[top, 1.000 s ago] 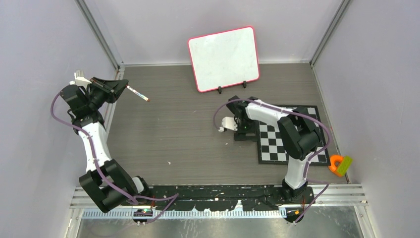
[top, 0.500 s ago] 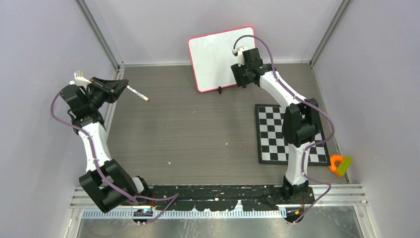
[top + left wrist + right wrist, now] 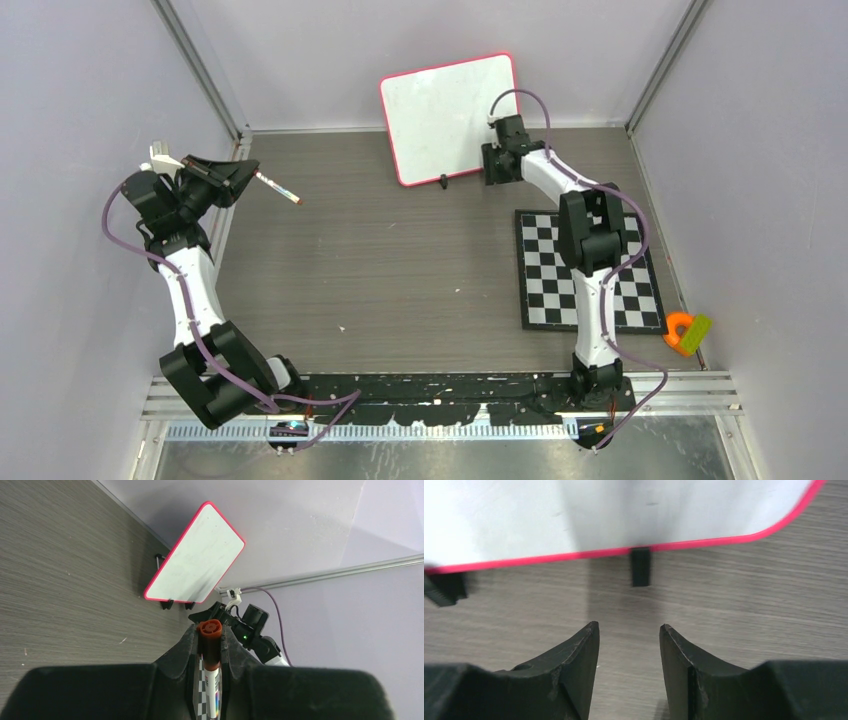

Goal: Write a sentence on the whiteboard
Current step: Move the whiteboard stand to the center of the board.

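From above, the whiteboard (image 3: 450, 115) stands propped at the far edge of the surface (image 3: 380, 270). The right fingers (image 3: 492, 165) are at its lower right corner, and the left fingers (image 3: 245, 173) are well apart from it, far left. The left wrist view shows them clamped narrowly on a marker (image 3: 210, 645) with a brownish-red cap. In the right wrist view, the fingers are half apart, holding nothing, near the board's black foot (image 3: 640, 567).

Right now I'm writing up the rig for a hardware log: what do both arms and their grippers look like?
Both arms, left arm and right arm, have white links between bulky black joint housings. A purple cable runs along each. The left gripper and right gripper carry matte black, wedge-shaped fingers tapering to blunt tips.
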You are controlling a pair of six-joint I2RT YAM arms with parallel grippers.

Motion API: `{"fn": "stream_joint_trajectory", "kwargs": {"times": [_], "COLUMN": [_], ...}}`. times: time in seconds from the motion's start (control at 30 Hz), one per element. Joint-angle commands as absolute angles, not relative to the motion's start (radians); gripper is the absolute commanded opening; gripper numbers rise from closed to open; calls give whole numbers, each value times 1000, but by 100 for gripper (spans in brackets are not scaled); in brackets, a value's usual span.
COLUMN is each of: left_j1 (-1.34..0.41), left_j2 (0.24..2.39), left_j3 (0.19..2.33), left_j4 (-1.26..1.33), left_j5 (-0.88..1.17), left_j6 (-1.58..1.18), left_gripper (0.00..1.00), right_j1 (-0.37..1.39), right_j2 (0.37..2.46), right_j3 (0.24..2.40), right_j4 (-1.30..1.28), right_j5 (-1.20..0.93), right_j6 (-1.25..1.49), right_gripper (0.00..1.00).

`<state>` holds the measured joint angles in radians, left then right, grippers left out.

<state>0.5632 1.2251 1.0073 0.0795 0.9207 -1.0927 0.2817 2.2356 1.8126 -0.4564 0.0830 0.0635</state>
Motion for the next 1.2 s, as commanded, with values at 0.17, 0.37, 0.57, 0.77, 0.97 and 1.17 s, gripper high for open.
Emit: {"fn": "stream_joint_trajectory", "kwargs": {"times": [0.17,0.37,0.57,0.77,0.97,1.17], "left_j1": [560,560,561,561,560,561], "left_j2": [1212,1213,1217,1222,1220,1220], "left_j3": [1011,1013,1013,1015,1011,1012], "left_j4": [140,138,134,133,123,121], "left_j5": [932,933,932,930,933,940], "left_j6": [-1092,-1092,-1087,-1084,-1071,-1071], "left_gripper": [0,0,0,0,0,0], "right_j1": [259,259,258,259,259,263], "right_j2": [2282,2338,2383,2394,2343,2205], "right_j3": [1841,1921,1984,1999,1945,1763], "right_j4": [-337,-352,-359,-362,-394,-387], "right_j5": [71,67,52,57,24,-55], "right_j6": [44,40,36,35,13,22], "right_gripper": [53,52,48,29,0,0]}}
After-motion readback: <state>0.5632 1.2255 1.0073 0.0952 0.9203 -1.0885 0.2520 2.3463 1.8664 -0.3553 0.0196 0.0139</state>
